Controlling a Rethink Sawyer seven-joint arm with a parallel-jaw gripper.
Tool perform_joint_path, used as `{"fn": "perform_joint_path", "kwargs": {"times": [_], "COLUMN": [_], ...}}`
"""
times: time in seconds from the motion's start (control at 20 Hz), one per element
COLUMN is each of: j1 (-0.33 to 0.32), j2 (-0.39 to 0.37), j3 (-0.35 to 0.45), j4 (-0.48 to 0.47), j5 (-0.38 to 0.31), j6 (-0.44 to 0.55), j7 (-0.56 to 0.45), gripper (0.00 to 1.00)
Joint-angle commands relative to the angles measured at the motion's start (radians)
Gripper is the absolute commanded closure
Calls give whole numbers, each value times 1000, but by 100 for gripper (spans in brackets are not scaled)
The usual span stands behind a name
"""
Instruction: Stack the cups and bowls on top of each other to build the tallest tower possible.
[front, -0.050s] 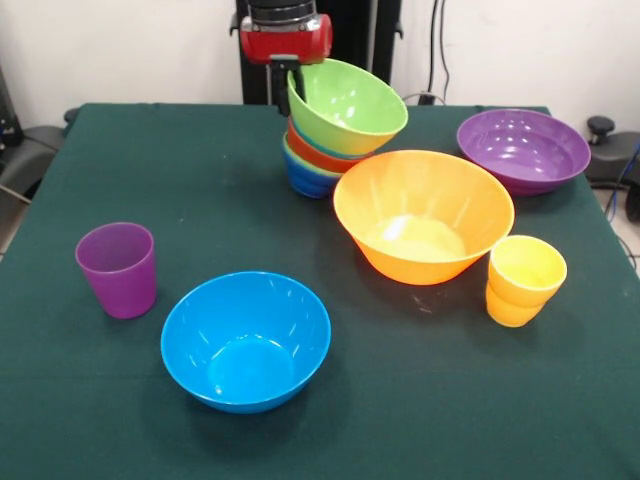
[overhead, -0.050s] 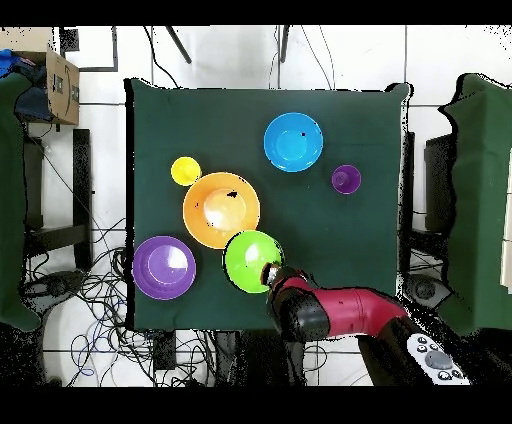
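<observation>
1. Green glossy plastic bowl (front, -0.050s: 350, 105) tops the leaning tower (front, -0.050s: 325, 155) at the counter's (front, -0.050s: 120, 420) back edge; gripper (front, -0.050s: 288, 88) clamped on its rim.
2. Large orange bowl (front, -0.050s: 423, 215) sits just beside the tower; blue bowl (front, -0.050s: 246, 340), purple tumbler (front, -0.050s: 118, 268) well apart.

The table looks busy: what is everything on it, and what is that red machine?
Table: one, dark green cloth.
Tower: one leaning pile of nested bowls, green on top, orange-red and blue below, at the far side.
Orange bowl: one, large, centre.
Blue bowl: one, large, near edge.
Purple bowl: one, wide and shallow, far right.
Purple cup: one, left.
Yellow cup: one, beside the orange bowl.
Robot arm: one, red and black; its jaws meet the green bowl's rim.
</observation>
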Motion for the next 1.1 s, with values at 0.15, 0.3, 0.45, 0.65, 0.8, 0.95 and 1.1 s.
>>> {"fn": "perform_joint_path", "kwargs": {"times": [0.15, 0.3, 0.45, 0.65, 0.8, 0.95, 1.1], "j1": [16, -3, -26, -57, -58, -50, -32], "j2": [134, 159, 172, 180, 178, 168, 153], "j3": [30, 39, 53, 86, 87, 76, 59], "j4": [-84, -106, -121, -141, -153, -157, -163], "j5": [-74, -88, -102, -113, -123, -128, -126], "j6": [-65, -56, -46, -24, -24, -21, -12], "j7": [22, 2, -16, -43, -46, -42, -36], "gripper": [100, 100, 100, 100, 100, 100, 100]}}
